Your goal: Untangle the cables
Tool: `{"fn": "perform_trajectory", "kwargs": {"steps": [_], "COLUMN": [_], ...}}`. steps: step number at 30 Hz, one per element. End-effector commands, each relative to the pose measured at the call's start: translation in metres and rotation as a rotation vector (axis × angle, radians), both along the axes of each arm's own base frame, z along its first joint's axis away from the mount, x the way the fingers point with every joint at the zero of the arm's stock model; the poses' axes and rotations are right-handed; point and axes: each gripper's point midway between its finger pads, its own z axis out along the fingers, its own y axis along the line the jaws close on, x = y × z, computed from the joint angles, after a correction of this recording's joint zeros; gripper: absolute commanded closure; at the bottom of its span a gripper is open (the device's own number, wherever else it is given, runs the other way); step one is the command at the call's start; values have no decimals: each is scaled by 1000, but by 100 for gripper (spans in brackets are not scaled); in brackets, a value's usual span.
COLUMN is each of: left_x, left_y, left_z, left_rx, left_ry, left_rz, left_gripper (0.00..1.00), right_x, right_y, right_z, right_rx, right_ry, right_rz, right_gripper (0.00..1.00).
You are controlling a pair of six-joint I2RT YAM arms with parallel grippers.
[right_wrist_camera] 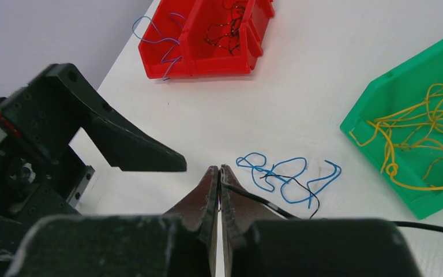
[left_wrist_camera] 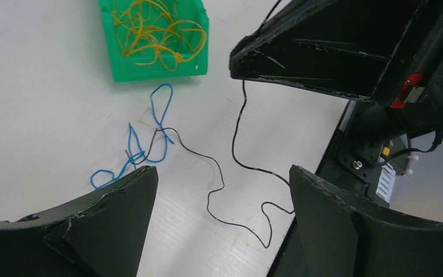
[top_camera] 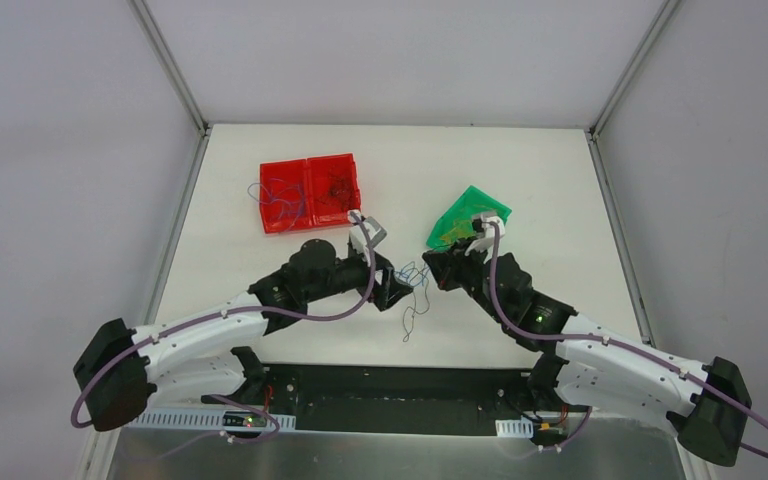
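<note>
A small knot of cables (top_camera: 415, 275) lies on the white table between my two grippers. In the right wrist view a blue cable (right_wrist_camera: 288, 176) loops on the table, crossed by a thin black cable (right_wrist_camera: 303, 193). My right gripper (right_wrist_camera: 219, 169) is shut on the black cable, which comes out at its fingertips. From the left wrist view this black cable (left_wrist_camera: 225, 184) hangs from the right gripper (left_wrist_camera: 300, 57) and snakes across the table between the fingers of my left gripper (left_wrist_camera: 222, 170). The left gripper stands wide open and holds nothing. The blue cable (left_wrist_camera: 150, 138) lies just beyond its left finger (left_wrist_camera: 121, 213).
A green bin (top_camera: 468, 218) with yellow wires sits behind the right gripper. Two red bins (top_camera: 310, 195) stand side by side at the back left, one with a blue wire (right_wrist_camera: 161, 40), the other with dark wires (right_wrist_camera: 225, 29). The table's near edge (left_wrist_camera: 329, 156) is close by.
</note>
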Motion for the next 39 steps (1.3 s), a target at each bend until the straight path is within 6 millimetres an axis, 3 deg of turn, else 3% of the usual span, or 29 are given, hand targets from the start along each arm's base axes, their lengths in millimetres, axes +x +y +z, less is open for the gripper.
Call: {"fn": "perform_trajectory", "kwargs": {"steps": [1,9,12,19,22,26,31,32,34,35,36,39], "left_x": [-14,-23,-21,-13,-9,-2,3,7,15,17,18,18], "left_y": [-36,-62,-67,-76,-75,-66,-44,-36,-19,-11,-4,17], "left_z": [16,-14,-27,-50,-54,-48,-26,-20,-2,5,13,33], "left_rx": [-34,113,180,281,310,349,334,333,316,302,284,218], "left_ry": [6,-36,-18,28,32,12,-50,-69,-108,-124,-141,-177], "left_rz": [-174,-212,-213,-203,-183,-139,-60,-22,65,97,119,192], "left_gripper": [15,20,32,36,46,84,95,99,100,100,100,100], "right_x": [8,11,10,8,6,3,4,3,-8,-10,-12,-11], "right_y": [0,-16,-23,-62,-80,-93,-98,-92,-65,-55,-47,-23], "right_z": [23,32,36,58,64,69,66,65,58,54,51,37], "right_rx": [87,148,172,273,317,364,360,339,210,169,134,52], "right_ry": [-45,-70,-83,-151,-175,-198,-195,-196,-202,-191,-179,-141], "right_rz": [-52,-122,-138,-261,-311,-344,-368,-340,-165,-115,-76,5], "right_gripper": [96,95,94,93,94,94,93,84,44,31,25,20]}}
